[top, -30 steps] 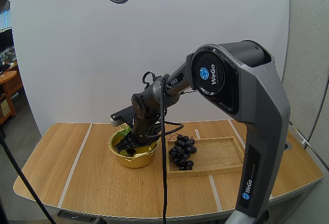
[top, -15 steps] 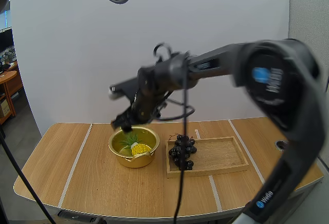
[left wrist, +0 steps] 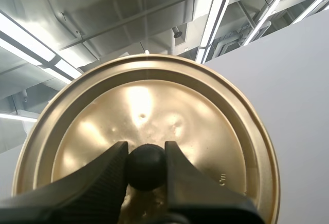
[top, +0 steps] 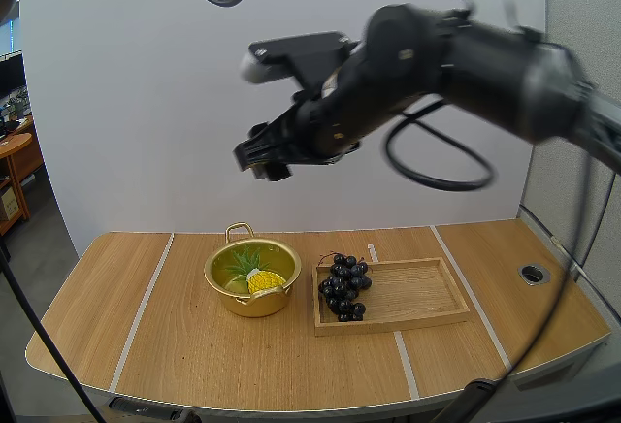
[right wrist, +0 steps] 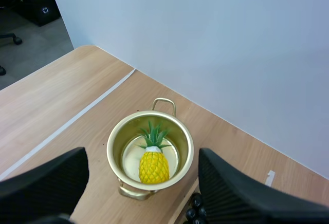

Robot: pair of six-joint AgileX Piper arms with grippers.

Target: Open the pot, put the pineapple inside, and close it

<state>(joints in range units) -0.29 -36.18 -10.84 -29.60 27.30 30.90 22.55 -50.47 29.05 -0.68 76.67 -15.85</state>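
Table point(top: 146, 345) from above: the open pot point(top: 254, 305) holds the pineapple point(top: 260, 280), with grapes point(top: 344, 287) on the tray point(top: 417, 297) beside it. The right gripper point(top: 264, 158), down in the pot a second ago, now hangs high above. Left wrist: the left gripper point(left wrist: 146, 151) clamps the lid point(left wrist: 154, 106) by its knob point(left wrist: 146, 168). Right wrist: fingers point(right wrist: 226, 183) spread wide and empty over the pot.

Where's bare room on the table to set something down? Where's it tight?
Bare: the table left of the pot, out to its edge; the front strip before pot and tray; the tray's right half; the table right of the tray. Tight: the gap between the pot and the grapes at the tray's left end.
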